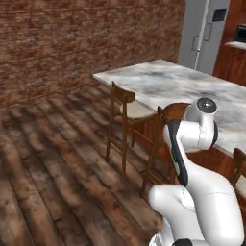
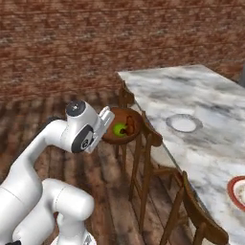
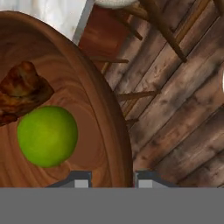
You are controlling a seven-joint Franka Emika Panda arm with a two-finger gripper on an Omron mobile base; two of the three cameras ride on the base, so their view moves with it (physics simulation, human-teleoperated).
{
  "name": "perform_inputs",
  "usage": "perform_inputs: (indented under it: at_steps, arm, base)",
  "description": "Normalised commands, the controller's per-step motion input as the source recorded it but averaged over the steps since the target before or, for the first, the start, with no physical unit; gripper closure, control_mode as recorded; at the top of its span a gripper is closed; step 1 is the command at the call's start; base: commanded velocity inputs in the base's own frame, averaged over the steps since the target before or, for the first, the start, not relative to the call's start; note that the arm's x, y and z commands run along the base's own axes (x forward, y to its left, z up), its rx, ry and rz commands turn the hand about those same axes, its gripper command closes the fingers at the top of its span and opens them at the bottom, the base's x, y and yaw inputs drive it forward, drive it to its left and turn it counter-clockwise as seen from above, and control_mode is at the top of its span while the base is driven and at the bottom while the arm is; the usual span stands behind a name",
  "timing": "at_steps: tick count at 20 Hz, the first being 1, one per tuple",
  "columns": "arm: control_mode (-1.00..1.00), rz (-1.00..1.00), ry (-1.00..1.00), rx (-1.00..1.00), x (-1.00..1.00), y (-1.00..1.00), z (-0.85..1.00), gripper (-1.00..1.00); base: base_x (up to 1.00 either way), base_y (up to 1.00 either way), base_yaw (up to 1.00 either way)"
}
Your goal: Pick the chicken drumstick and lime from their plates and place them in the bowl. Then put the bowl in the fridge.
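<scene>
A white robot arm holds a dark reddish-brown bowl (image 2: 122, 126) in the air beside a marble island counter (image 2: 201, 95), above wooden chairs (image 2: 148, 143). Its gripper (image 3: 113, 178) is clamped on the bowl's rim, 1 fingertip on each side of the wall. Inside the bowl lie the green lime (image 3: 47, 136) and the chicken drumstick (image 3: 22, 89), touching. 2 plates sit on the counter: a grey-rimmed plate (image 2: 183, 123) and an orange-rimmed plate (image 2: 238, 190). The grey fridge (image 1: 204, 33) stands beyond the counter.

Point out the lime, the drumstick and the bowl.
lime (image 3: 47, 136), hand view, middle of the fruit.
chicken drumstick (image 3: 22, 89), hand view, its browned meat.
bowl (image 3: 111, 131), hand view, its rim.
</scene>
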Motion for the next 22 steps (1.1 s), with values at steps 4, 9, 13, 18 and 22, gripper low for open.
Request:
perform_inputs:
  at_steps: [4,9,13,18,22]
  arm:
    - [1.0,0.0,0.0,0.0,0.0,0.0,0.0,1.0]
    - [1.0,0.0,0.0,0.0,0.0,0.0,0.0,1.0]
    - [1.0,0.0,0.0,0.0,0.0,0.0,0.0,1.0]
    - [1.0,0.0,0.0,0.0,0.0,0.0,0.0,1.0]
    - [1.0,0.0,0.0,0.0,0.0,0.0,0.0,1.0]
  base:
    - [0.28,0.1,0.66]
    - [0.69,0.08,0.38]
    - [0.85,0.17,0.25]
    - [0.94,0.13,0.07]
    - [0.94,0.09,0.02]
